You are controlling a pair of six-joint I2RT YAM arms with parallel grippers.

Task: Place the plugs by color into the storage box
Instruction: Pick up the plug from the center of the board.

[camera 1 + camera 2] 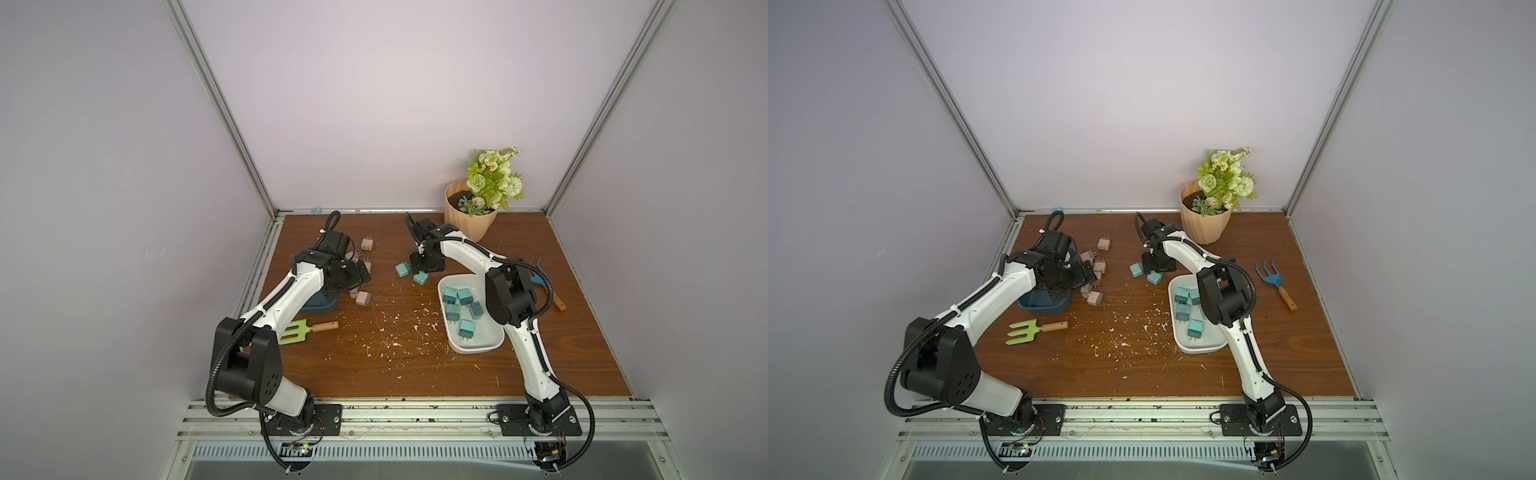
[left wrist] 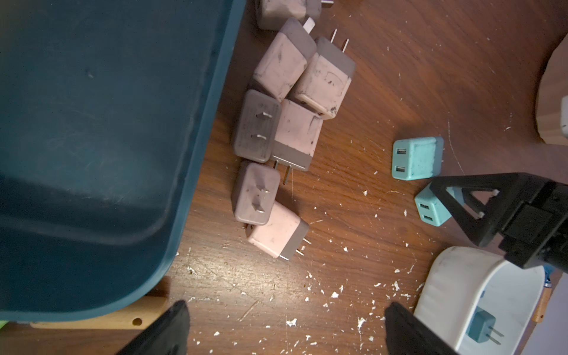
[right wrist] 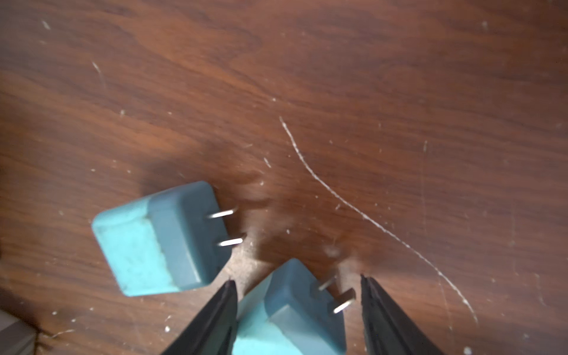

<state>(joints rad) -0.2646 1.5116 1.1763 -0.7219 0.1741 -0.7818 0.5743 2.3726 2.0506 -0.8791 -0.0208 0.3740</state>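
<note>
Desk (image 1: 415,374): brown wood grain, scratched, littered with white flecks (image 1: 390,328). Two containers on it. The dark teal bin (image 2: 92,138) sits on my left arm's side, and I see no plug in the part of it the left wrist view shows. The white tray (image 1: 473,351) on the right arm's side already carries several teal plugs (image 1: 465,328). Left pincer (image 2: 285,304): jaws wide apart, nothing between them, hanging above bare desk near the bin's corner. Most of the tan plugs (image 2: 289,132) lie in a touching cluster just beside the bin's rim, none in reach of the jaws yet. Right pincer (image 3: 296,279): jaws apart, straddling one teal plug (image 3: 292,316) on the desk just beyond the tray's far end. One finger is at the plug's side; the other stands off near the prongs (image 3: 338,295), so I judge it not yet clamped. A second teal plug (image 3: 159,242) lies just beside the first finger, prongs pointing the same general way. Handling estimate: small rigid plastic cubes, light, faces smooth though scuffed, so they are liable to pivot or squirt out if pinched at a corner. Best hold is across two flat opposite body faces, clear of the thin prongs. Risk: the near finger nudging the neighbouring plug.
</note>
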